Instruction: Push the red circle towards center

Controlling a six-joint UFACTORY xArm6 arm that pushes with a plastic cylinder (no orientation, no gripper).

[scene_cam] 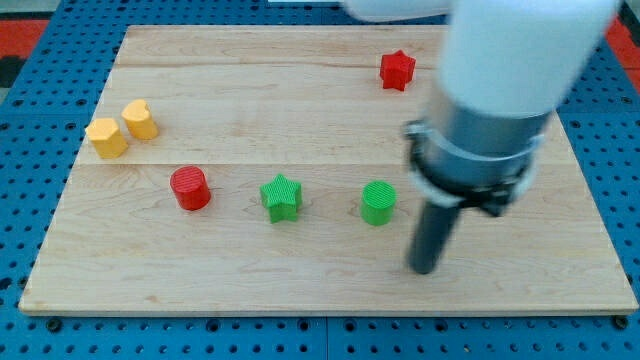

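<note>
The red circle [189, 188] sits on the wooden board [320, 280] at the view's left, below the middle. My tip [425, 268] rests on the board at the view's lower right, far to the right of the red circle. It is just right of and below the green circle [378, 202], not touching it. A green star [281, 197] lies between the red circle and the green circle.
A red star [397, 70] lies near the view's top right. Two yellow blocks [107, 137] [140, 119] sit side by side at the view's left. The arm's body [500, 90] hides part of the board's right side. A blue pegboard [40, 330] surrounds the board.
</note>
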